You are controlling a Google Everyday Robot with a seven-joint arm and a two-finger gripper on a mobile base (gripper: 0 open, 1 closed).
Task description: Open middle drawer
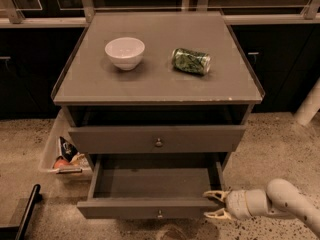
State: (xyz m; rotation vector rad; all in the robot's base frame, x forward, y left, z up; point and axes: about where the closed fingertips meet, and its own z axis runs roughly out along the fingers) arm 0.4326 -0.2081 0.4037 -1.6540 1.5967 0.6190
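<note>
Gripper (209, 205) low right; fingers (214, 195) apart, one above, one below right end of middle drawer (145, 209) front. Probably bracketing front edge to pull, bypassing knob (160, 214) left of fingers. Drawer stands well out; task looks nearly done. Bowl (125, 52), can (191, 61) far above fingers.

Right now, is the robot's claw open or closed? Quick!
Claw: open, tips spread at the right front corner of the pulled-out drawer.
</note>
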